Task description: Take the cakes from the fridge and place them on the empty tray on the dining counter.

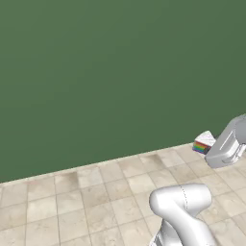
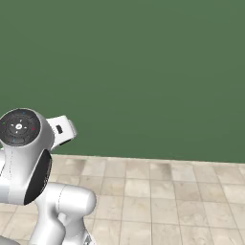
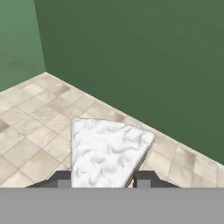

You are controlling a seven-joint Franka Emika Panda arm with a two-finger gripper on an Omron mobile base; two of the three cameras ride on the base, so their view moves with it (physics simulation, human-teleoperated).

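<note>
Hand view, nearest: a wedge-shaped cake slice with rippled white frosting and rainbow-coloured layers (image 3: 107,153) sits between the two dark fingertips (image 3: 146,178) of the hand (image 3: 105,180).
Hand state: closed on the slice, one tip on each side of the wedge, which is carried frosting-up.
Cake from the left base view: the slice (image 1: 203,142) juts from the grey-white hand, raised above the floor and just in front of the green wall; its coloured layers show along the side.
Arm: the white arm with dark joints (image 2: 26,158) is folded close to the base, its wrist (image 1: 229,143) reaching out toward the wall.
Floor: beige square tiles (image 1: 86,202) run from the base up to the wall.
Wall: a plain dark green wall (image 2: 143,72) stands beyond the cake; a lighter green wall (image 3: 17,39) meets it at a corner to the cake's left in the hand view.
Task progress: I judge one slice is out of the fridge and in transit. Carrying it to the tray, setting it down and fetching the second slice appear to remain.
</note>
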